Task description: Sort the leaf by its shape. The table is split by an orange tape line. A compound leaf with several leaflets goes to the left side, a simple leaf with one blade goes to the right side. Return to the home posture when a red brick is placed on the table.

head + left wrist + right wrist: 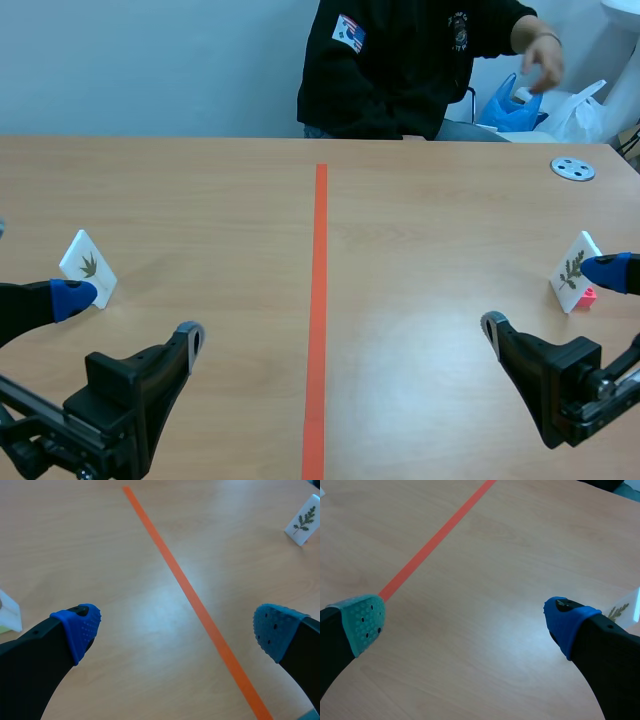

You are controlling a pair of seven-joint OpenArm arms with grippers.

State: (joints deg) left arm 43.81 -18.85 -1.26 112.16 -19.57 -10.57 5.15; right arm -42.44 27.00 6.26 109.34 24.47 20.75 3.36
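Observation:
Two white leaf cards stand on the table. Left of the orange tape line, one card shows a small dark leaf; just its edge appears beside my left finger. On the right side, the other card shows a sprig with several leaflets and rests on a pink base. It also appears far ahead as a card and as a card corner behind my right finger. My left gripper is open, low beside the left card. My right gripper is open beside the right card.
A person in a dark top sits across the table, one hand raised near a blue bag. A grey disc lies at the far right of the table. Bare wood spreads either side of the tape line.

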